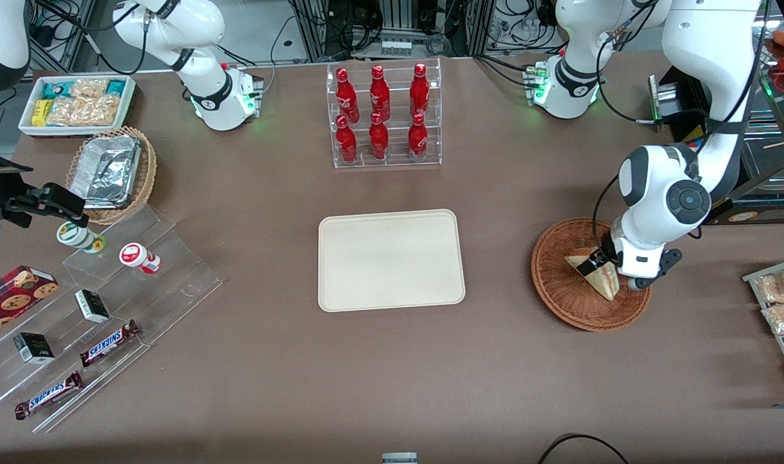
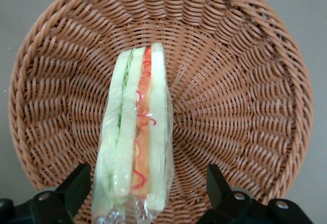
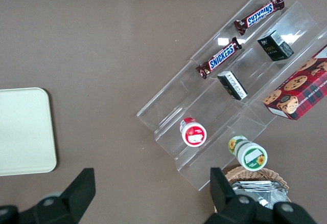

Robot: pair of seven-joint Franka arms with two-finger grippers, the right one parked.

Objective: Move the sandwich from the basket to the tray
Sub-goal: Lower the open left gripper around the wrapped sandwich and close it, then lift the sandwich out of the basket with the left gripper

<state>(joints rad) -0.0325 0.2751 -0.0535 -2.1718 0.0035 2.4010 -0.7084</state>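
Note:
The sandwich (image 1: 594, 274) is a wrapped triangular wedge standing on edge in the reddish-brown woven basket (image 1: 554, 283), toward the working arm's end of the table. My left gripper (image 1: 617, 274) is above the basket and is open, over the sandwich. In the left wrist view the sandwich (image 2: 138, 132) shows pale bread with green and red filling, and the black fingers (image 2: 76, 185) stand on either side of it with gaps, over the basket (image 2: 245, 106). The gripper (image 2: 145, 185) holds nothing. The cream tray (image 1: 392, 261) lies empty at the table's middle, beside the basket.
A clear rack of red bottles (image 1: 382, 116) stands farther from the front camera than the tray. Toward the parked arm's end are a stepped acrylic shelf (image 1: 140, 290) with snacks, a tan wicker basket with foil containers (image 1: 111, 171) and a white bin (image 1: 76, 103). Snack packets (image 1: 781, 303) lie near the working arm's end.

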